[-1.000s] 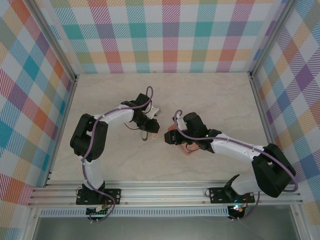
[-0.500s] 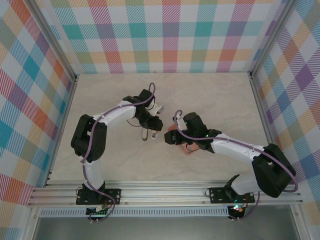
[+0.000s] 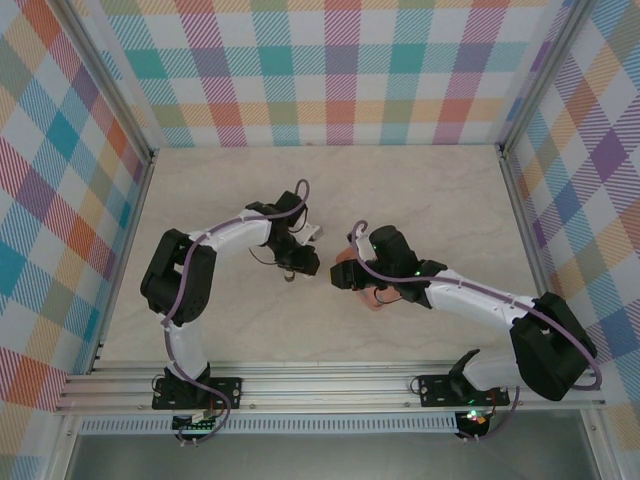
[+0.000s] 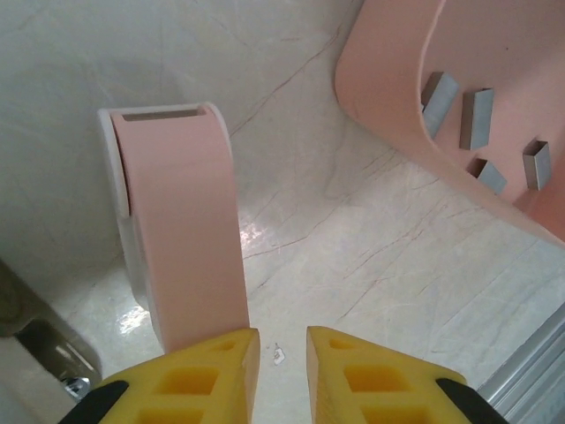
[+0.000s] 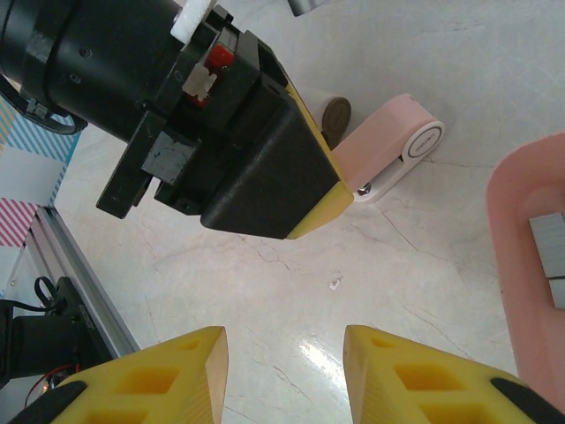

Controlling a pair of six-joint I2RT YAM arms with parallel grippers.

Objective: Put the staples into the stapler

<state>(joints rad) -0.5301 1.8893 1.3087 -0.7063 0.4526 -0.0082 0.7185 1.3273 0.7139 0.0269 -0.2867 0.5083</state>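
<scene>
**Top external.** Left end effector (image 3: 294,270) and right end effector (image 3: 338,277) sit near each other mid-bench (image 3: 420,190). The tray (image 3: 374,301) lies partly under the right arm.

**Left wrist.** Fingers nearly pressed together, empty, just beside the stapler (image 4: 181,238), which lies flat and looks closed. The staples (image 4: 478,118) lie loose in the tray, apart from the stapler.

**Right wrist.** Fingers spread, empty, over bare bench between stapler and tray.

**Step, as judged.** Approach; no staples lifted yet. Next move: open the stapler, then pinch one thin strip precisely.
</scene>
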